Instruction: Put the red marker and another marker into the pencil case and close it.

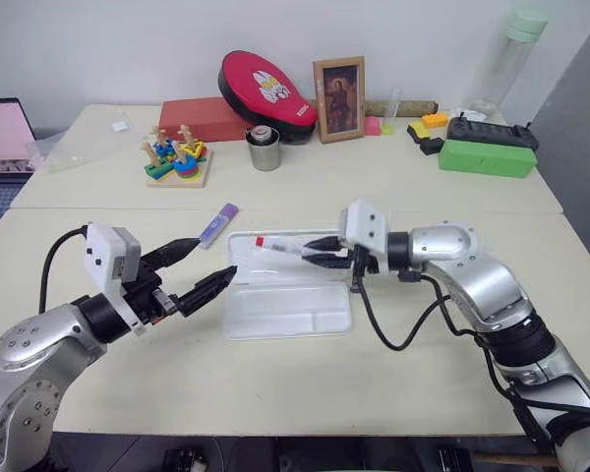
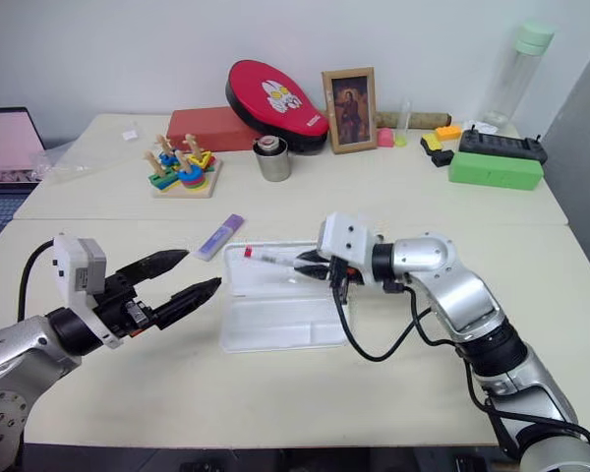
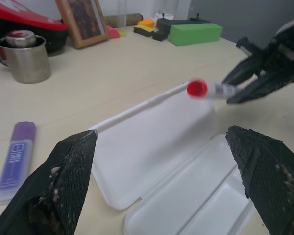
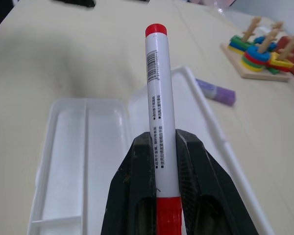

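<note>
Office-like room, pale desks [image 1: 275, 187] pushed together, laptop [image 1: 2, 138], framed picture [image 1: 339, 98], stacking toy [image 1: 177, 157]

Well beyond the left gripper [image 1: 216, 256], on the far pale table [image 1: 393, 182], stands a wooden stacking toy with coloured rings [image 1: 177, 157]. Just to its right is a small steel mug [image 1: 264, 147]. Behind them lie a flat red box [image 1: 202, 118] and a red oval pad with a white figure [image 1: 267, 93]. A wood-framed picture [image 1: 339, 98] stands upright far beyond the right gripper [image 1: 315, 253]. Further to that gripper's right lies a green rectangular box [image 1: 487, 157], with a black device [image 1: 492, 131] behind it. An open laptop [image 1: 2, 138] sits far left of the left gripper.
</note>
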